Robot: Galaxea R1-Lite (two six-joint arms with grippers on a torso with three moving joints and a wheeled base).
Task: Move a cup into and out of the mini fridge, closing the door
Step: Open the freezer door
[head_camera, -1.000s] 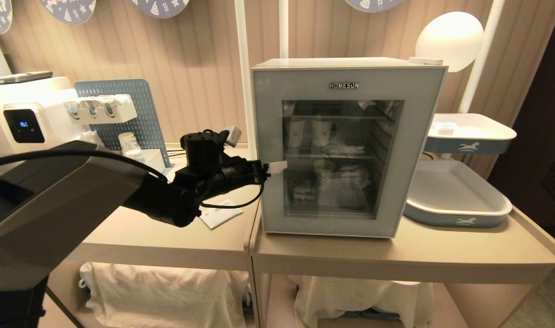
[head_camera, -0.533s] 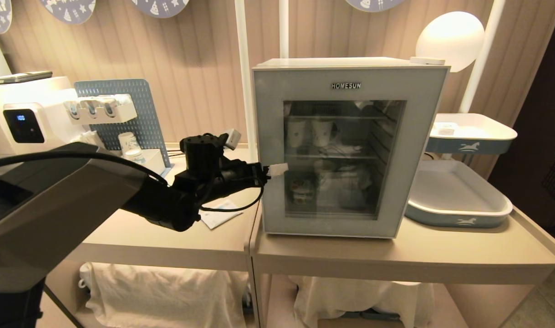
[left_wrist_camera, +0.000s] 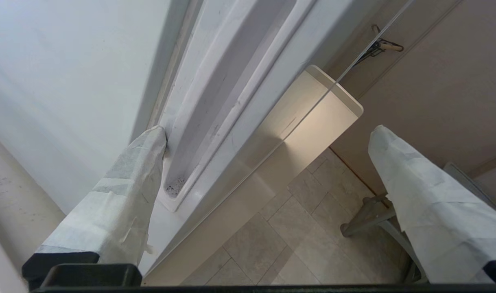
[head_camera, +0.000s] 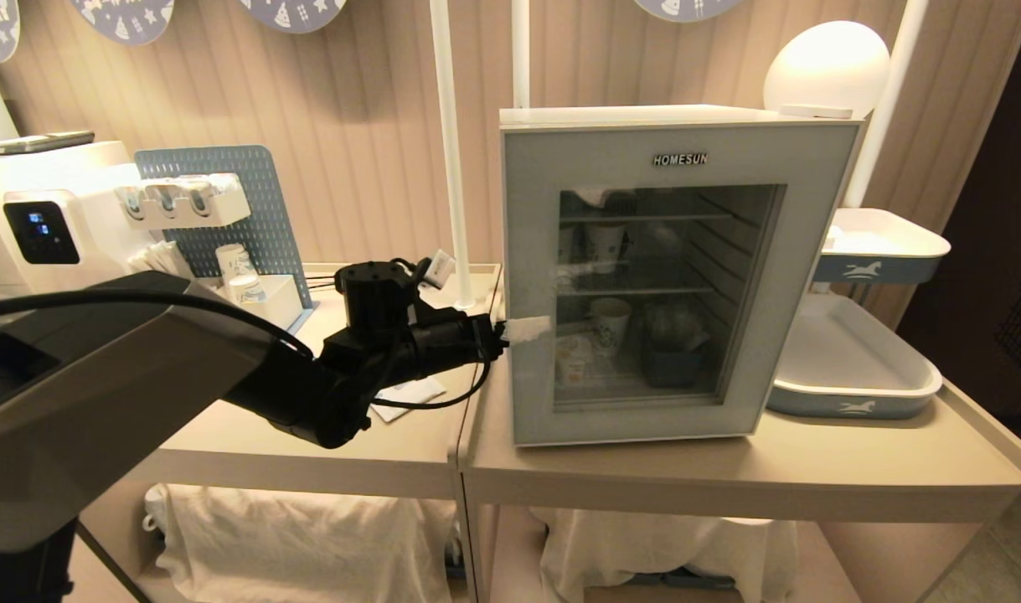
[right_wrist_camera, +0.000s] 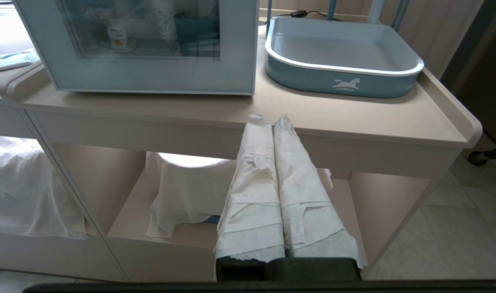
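The white mini fridge (head_camera: 669, 115) stands on the right table. Its grey-blue door (head_camera: 527, 209) has a dark glass window. Behind the glass, on the lower shelf, sits the small white cup (head_camera: 573, 364) with an orange picture, seen also in the right wrist view (right_wrist_camera: 119, 36). My left gripper (head_camera: 523, 329) is open at the door's left edge. In the left wrist view (left_wrist_camera: 269, 129) one taped fingertip (left_wrist_camera: 156, 136) rests in the seam between the fridge wall (left_wrist_camera: 48, 61) and the door's edge (left_wrist_camera: 248, 101). My right gripper (right_wrist_camera: 271, 119) hangs shut and empty below the table's front edge.
A blue-and-white tray (head_camera: 845, 360) lies right of the fridge. A white pole (head_camera: 447, 167) rises just left of it. The left table holds a water dispenser (head_camera: 41, 218), a pegboard stand with paper cups (head_camera: 234, 260) and a paper sheet (head_camera: 409, 394). Taller paper cups (head_camera: 611, 322) stand inside the fridge.
The fridge's front has shifted to the right in the head view while the pole and tables stayed put. My left gripper has followed it right, still at the door's left edge.
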